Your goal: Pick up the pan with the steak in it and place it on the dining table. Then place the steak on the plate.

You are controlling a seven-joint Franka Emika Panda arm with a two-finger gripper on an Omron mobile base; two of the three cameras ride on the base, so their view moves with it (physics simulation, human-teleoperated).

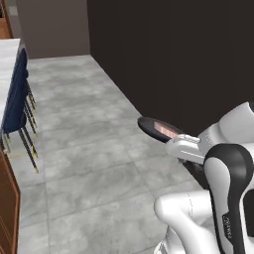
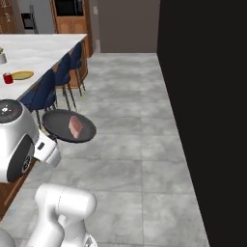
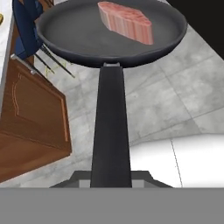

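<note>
The dining table [image 2: 34, 53] is the biggest thing here. In the right base view it stands at the left, with a white marble top with grey veins, and its long side runs away from the camera toward the far wall. Blue stools [image 2: 48, 91] stand in a row along its near edge. On the top lies the plate [image 2: 22, 75], flat, with a yellow-orange rim, and just beside it stands a red mug [image 2: 7, 78]. Both are well apart from the arm.

The pan [image 3: 87, 33] is in the air above the grey tiled floor [image 2: 135, 144], beside the stools and not over the table. It is round, shallow and dark grey, and it sits nearly level. Its long black handle [image 3: 110, 127] points straight back toward the hand, so the long axis of the pan runs away from the hand, with the bowl at the far end.

The gripper [image 3: 111, 181] is closed on the near end of the handle and carries the pan.

The steak [image 3: 126, 22] lies inside the pan, on the far half and a little to the right in the hand view. It is a small thick slab, pinkish-red with paler streaks. Its longer side lies across the line of the handle, a little slanted.
</note>
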